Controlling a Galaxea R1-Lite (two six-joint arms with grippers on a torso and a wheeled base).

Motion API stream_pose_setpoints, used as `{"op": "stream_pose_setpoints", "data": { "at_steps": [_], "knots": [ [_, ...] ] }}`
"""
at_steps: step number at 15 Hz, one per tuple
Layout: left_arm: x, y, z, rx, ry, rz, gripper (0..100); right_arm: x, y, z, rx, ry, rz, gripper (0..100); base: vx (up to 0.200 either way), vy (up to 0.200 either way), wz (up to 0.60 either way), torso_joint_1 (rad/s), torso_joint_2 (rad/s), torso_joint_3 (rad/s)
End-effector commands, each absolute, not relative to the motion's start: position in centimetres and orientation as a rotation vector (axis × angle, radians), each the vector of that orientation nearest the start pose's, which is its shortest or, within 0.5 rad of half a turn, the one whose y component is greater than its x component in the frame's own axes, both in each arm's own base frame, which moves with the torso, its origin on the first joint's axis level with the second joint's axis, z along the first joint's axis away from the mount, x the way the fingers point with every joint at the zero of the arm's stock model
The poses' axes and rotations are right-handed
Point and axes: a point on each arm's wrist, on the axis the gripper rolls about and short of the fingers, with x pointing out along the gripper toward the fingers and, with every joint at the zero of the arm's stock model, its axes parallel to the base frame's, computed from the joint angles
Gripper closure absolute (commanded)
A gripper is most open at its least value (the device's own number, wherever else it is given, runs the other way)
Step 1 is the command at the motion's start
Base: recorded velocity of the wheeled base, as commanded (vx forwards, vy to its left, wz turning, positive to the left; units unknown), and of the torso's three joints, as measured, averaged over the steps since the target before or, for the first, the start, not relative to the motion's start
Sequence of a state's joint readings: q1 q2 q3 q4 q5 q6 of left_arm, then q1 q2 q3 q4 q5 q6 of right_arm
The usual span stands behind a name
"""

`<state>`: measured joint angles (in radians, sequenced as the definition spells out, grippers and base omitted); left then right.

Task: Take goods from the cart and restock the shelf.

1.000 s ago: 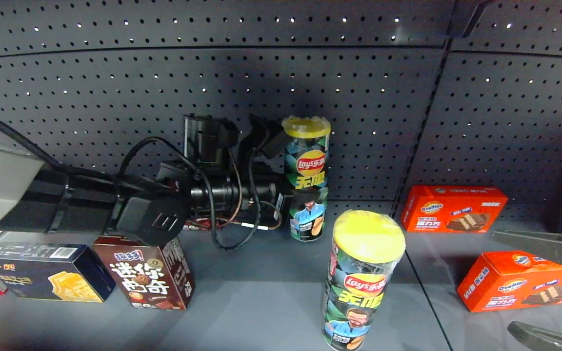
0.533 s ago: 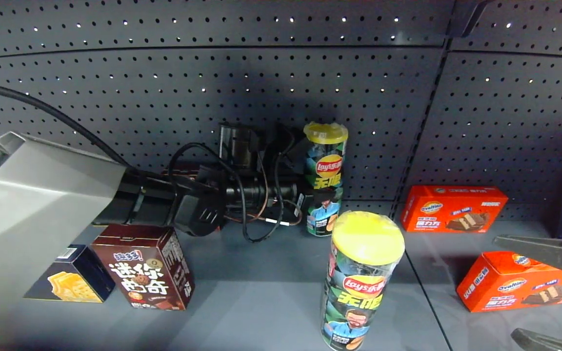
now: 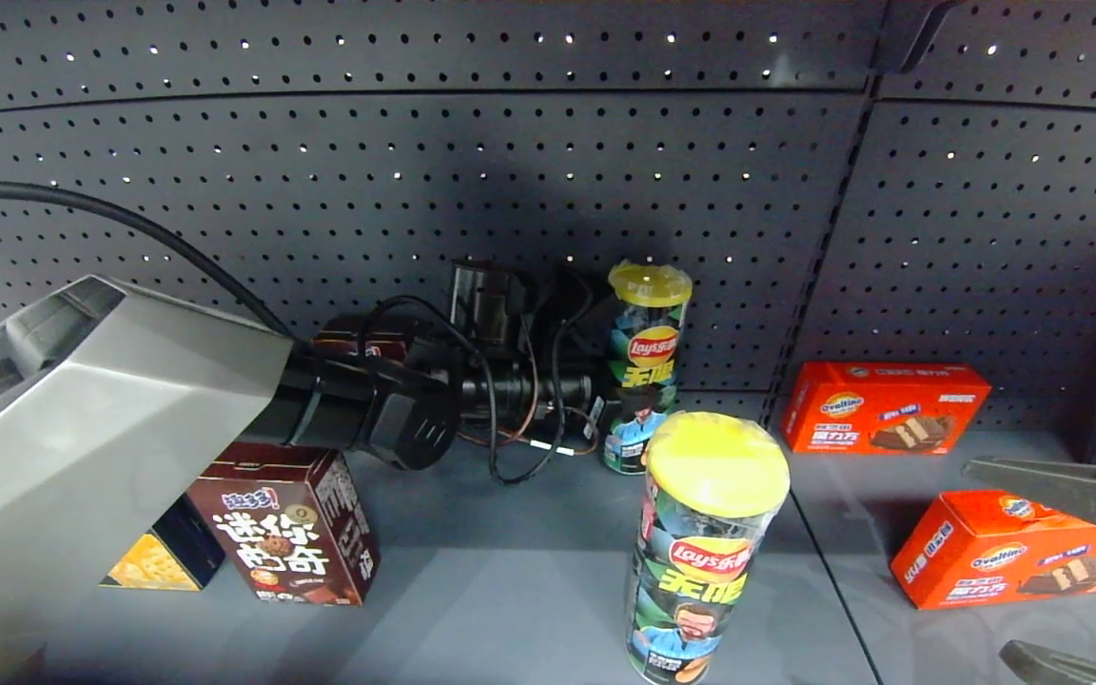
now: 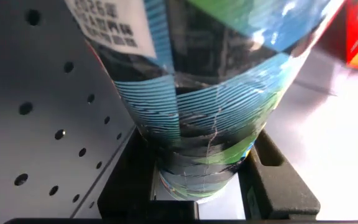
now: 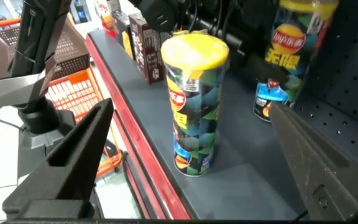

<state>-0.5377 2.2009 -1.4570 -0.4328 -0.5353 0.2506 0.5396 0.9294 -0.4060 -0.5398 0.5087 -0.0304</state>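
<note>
My left gripper (image 3: 605, 381) is shut on a tall chips can (image 3: 648, 366) with a yellow lid, held upright close to the pegboard at the back of the shelf. In the left wrist view the can (image 4: 210, 112) sits between the dark fingers (image 4: 278, 180). A second, identical chips can (image 3: 710, 542) stands upright near the shelf's front, just in front of the held one. My right gripper (image 3: 1062, 571) hangs open at the right, with nothing in it. In the right wrist view both the front can (image 5: 194, 102) and the held can (image 5: 288, 59) lie beyond its spread fingers (image 5: 73, 162).
A brown cookie box (image 3: 286, 528) and a dark blue cracker box (image 3: 163, 561) stand at the front left. Two orange boxes (image 3: 881, 404) (image 3: 1005, 557) lie on the right. An orange cart (image 5: 73, 93) stands beside the shelf's red front edge (image 5: 142, 155).
My left arm has pushed further right and toward the pegboard, carrying the chips can with it and lowering it. Its grey forearm now covers more of the blue box. The right gripper stayed put.
</note>
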Motion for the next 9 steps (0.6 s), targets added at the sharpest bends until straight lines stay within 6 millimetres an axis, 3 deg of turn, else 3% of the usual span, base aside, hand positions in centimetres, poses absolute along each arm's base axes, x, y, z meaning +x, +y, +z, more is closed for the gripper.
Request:
{"op": "stream_pose_setpoints", "data": {
  "at_steps": [1, 9],
  "knots": [
    [38.18, -23.9, 14.69, 0.23, 0.198, -1.097, 100, 8.82, 6.57, 21.78, -0.028, -0.024, 1.049, 0, 0.0, 0.0, 0.0, 0.0, 0.0, 0.0],
    [38.05, -23.74, 14.01, 0.233, 0.217, -1.097, 100, 8.78, 6.52, 21.53, -0.028, -0.016, 1.048, 0, 0.0, 0.0, 0.0, 0.0, 0.0, 0.0]
  ]
}}
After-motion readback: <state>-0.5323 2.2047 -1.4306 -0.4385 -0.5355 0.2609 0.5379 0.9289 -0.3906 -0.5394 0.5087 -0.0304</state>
